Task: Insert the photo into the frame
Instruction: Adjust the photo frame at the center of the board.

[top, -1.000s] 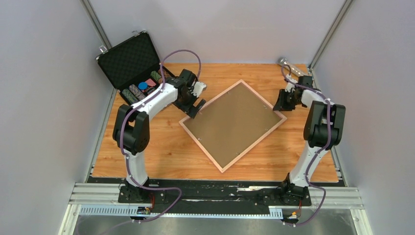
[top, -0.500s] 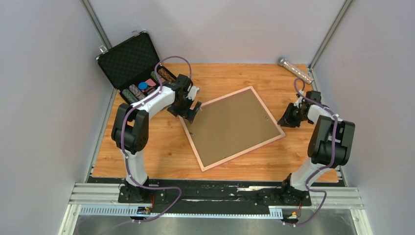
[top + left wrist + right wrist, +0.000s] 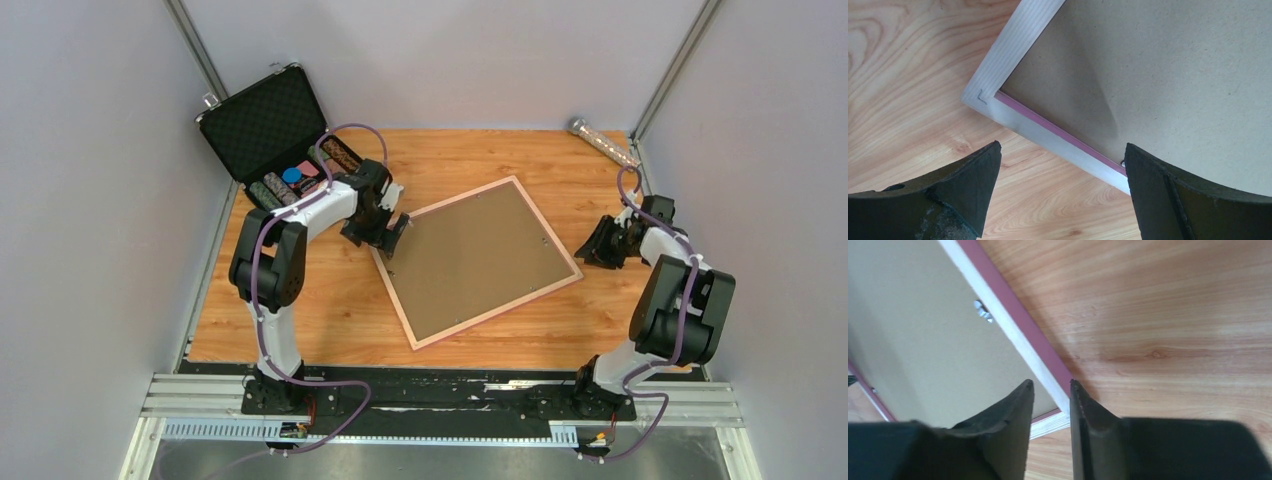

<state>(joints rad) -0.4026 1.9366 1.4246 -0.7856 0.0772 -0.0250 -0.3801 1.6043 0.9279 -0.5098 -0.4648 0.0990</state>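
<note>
Bright, even light fr. above; soft shadows; top cam sharp; wrist cams blur nr foreground.

An open black case (image 3: 262, 125) stands at the far left corner of the wooden surface (image 3: 300, 320), its lid tilted back and lined with dark egg-crate foam. In its tray lie several patterned rolls, one brownish (image 3: 341, 153) and one greenish (image 3: 268, 190), with a blue round piece (image 3: 291, 175) between them. A plain brown backing board (image 3: 480, 260) lies flat to the right of the case and nearer the front, askew to the surface's edges. A glittery silver tube (image 3: 603, 143) lies far to the right of the case, at the opposite far corner.
</note>
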